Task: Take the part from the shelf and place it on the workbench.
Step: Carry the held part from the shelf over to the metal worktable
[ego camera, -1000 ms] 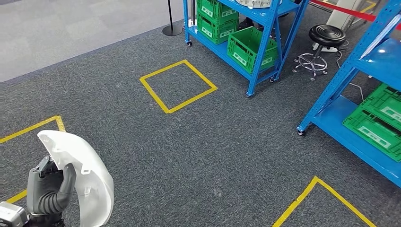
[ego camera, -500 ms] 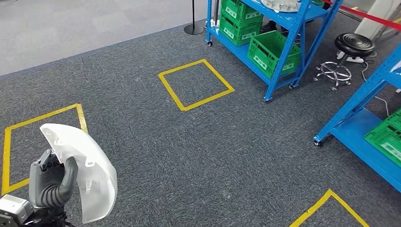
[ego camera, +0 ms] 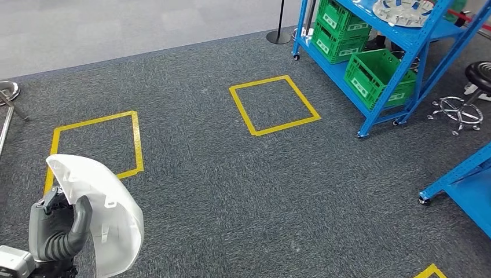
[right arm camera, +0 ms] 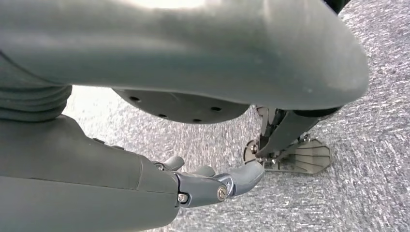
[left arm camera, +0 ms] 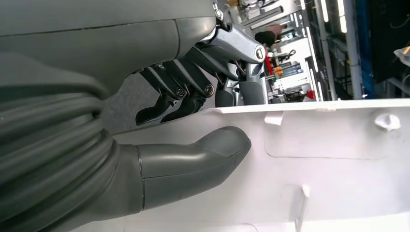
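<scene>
open grey carpet lies ahead, marked with 2 yellow tape squares; a blue shelf rack with green crates and a black stool block the far right

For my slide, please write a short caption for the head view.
Left hand holds a white curved part above grey carpet with yellow taped squares, blue shelf at right.

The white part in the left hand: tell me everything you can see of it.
The white part is a curved shell, plastic by its look, matte, with small moulded tabs and clips on its inner face. It stands roughly upright above the carpet, arching up and over the left hand. That hand grips one edge: the thumb presses the inner face, the darker fingers hook over the rim. Nothing else touches it.
</scene>
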Controlling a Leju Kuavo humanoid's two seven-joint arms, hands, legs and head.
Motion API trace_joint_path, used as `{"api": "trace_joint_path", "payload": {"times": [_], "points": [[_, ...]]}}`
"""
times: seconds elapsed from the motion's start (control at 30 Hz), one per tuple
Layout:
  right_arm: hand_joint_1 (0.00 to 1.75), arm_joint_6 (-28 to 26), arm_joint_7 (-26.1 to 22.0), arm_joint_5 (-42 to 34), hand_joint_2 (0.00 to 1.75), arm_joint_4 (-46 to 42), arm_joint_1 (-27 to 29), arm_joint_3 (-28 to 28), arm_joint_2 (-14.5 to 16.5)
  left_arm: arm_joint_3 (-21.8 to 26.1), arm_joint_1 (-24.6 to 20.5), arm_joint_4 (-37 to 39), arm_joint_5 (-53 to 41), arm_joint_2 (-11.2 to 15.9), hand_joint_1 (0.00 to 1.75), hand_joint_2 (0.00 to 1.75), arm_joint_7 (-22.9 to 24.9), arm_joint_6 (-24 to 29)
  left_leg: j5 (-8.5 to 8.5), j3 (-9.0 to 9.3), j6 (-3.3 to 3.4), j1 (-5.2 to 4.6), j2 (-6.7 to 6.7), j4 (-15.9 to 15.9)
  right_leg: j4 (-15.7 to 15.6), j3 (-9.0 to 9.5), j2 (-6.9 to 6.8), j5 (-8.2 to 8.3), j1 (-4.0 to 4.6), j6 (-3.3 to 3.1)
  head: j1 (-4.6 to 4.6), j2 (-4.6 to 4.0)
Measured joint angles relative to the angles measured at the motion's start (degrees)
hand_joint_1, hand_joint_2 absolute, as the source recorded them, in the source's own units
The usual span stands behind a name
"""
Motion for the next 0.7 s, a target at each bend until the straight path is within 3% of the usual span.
{"api": "trace_joint_path", "payload": {"times": [0.03, 0.1, 0.2, 0.23, 0.27, 0.3, 0.4, 0.47, 0.53, 0.57, 0.63, 0.7], "points": [[0.0, 0.1, 0.1, 0.1, 0.0, 0.0, -0.2, 0.0, 0.0, 0.0, 0.0, -0.1, -0.1, 0.0, 1.75, 1.75, 0.4, 0.0, 0.12, -0.15, -0.35, 0.04, -0.37, -0.1, -0.3, 0.06, -0.55, 0.24, -0.11, -0.3, -0.01, 0.0], [0.0, 0.0, 0.7, 0.3, 0.0, 0.0, -0.3, 0.0, 0.1, -0.1, -0.1, -0.2, -0.8, 0.0, 1.75, 1.75, 0.9, 0.2, -0.89, -1.02, -0.79, -0.1, 1.03, 1.3, -1.0, 0.29, -1.66, 0.8, -0.35, -1.01, -0.1, 0.0], [0.0, -0.6, 3.3, 0.5, 0.0, 0.0, -0.2, 0.0, 0.1, -0.1, -0.2, -0.6, -1.3, -0.1, 1.75, 1.75, 0.9, 0.6, -6.36, -5.3, -1.37, -0.15, 4.97, 10.7, -1.4, 0.28, -3.58, 1.08, -0.39, -1.72, -0.32, -0.01], [0.0, -0.8, 4.0, 0.6, 0.0, 0.0, -0.2, 0.0, 0.1, -0.1, -0.1, -0.7, -1.2, -0.1, 1.75, 1.75, 0.9, 0.6, -7.59, -6.7, -1.6, -0.01, 5.4, 13.8, -1.4, 0.21, -4.25, 1.06, -0.4, -1.73, -0.32, -0.01], [0.0, -0.9, 4.5, 0.6, 0.0, 0.0, -0.1, 0.0, 0.1, -0.1, 0.1, -0.7, -1.0, -0.1, 1.75, 1.75, 1.0, 0.5, -7.79, -7.31, -1.82, 0.14, 5.6, 15.3, -1.4, 0.16, -4.92, 1.04, -0.43, -1.71, -0.32, 0.0], [0.0, -1.0, 4.6, 0.5, 0.0, 0.0, -0.1, 0.0, 0.1, -0.1, 0.2, -0.8, -0.7, -0.1, 1.75, 1.75, 1.0, 0.3, -6.9, -6.79, -2.03, 0.31, 5.84, 14.6, -1.3, 0.15, -5.57, 1.0, -0.51, -1.62, -0.32, 0.0], [0.0, -1.0, 4.0, 0.1, 0.0, 0.0, -0.2, 0.0, 0.1, -0.1, 0.0, -0.8, -0.5, -0.2, 1.75, 1.75, 1.2, -0.3, -2.12, -0.72, -2.33, 0.66, 8.32, 3.7, -0.6, 0.2, -7.23, 0.46, -0.68, -0.78, -0.32, 0.0], [0.0, -1.0, 3.6, 0.1, 0.0, 0.0, -0.4, 0.0, 0.1, -0.1, -0.3, -0.7, -0.5, -0.4, 1.75, 1.75, 1.3, -0.5, -1.2, 1.2, -1.58, 0.54, 9.22, 0.1, -0.1, 0.2, -8.01, 0.06, -0.53, 0.04, -0.19, -0.01], [0.0, -1.0, 3.4, 0.4, 0.0, 0.0, -0.6, 0.0, 0.1, -0.1, -0.5, -0.7, -0.5, -0.6, 1.75, 1.75, 1.3, -0.7, -1.05, 0.96, -0.55, 0.34, 8.22, 0.0, -0.2, 0.38, -8.66, 0.0, -0.62, 0.8, -0.09, -0.01], [0.0, -0.9, 3.2, 0.7, 0.0, 0.0, -0.7, 0.0, 0.1, -0.1, -0.6, -0.7, -0.5, -0.7, 1.75, 1.75, 1.3, -0.8, -0.92, 0.9, -0.18, 0.35, 7.74, -0.1, 0.0, 0.47, -8.23, -0.21, -0.77, 1.24, -0.07, 0.0], [0.0, -0.6, 2.6, 1.1, 0.0, 0.0, -0.7, 0.0, 0.1, 0.0, -1.0, -0.8, -0.4, -1.0, 1.75, 1.75, 1.3, -0.8, -0.62, 0.92, 0.45, 0.53, 6.76, -0.2, 2.7, -0.57, -5.81, -2.2, -1.04, 1.94, 0.03, 0.0], [0.0, -0.4, 2.0, 1.5, 0.0, 0.0, -0.6, 0.1, 0.2, 0.1, -1.2, -0.7, -0.4, -1.3, 1.75, 1.75, 1.3, -1.0, -0.44, 0.66, 0.77, 0.5, 5.78, -0.2, 9.4, -3.81, -3.58, -5.72, -1.12, 2.14, 0.12, 0.0]]}}
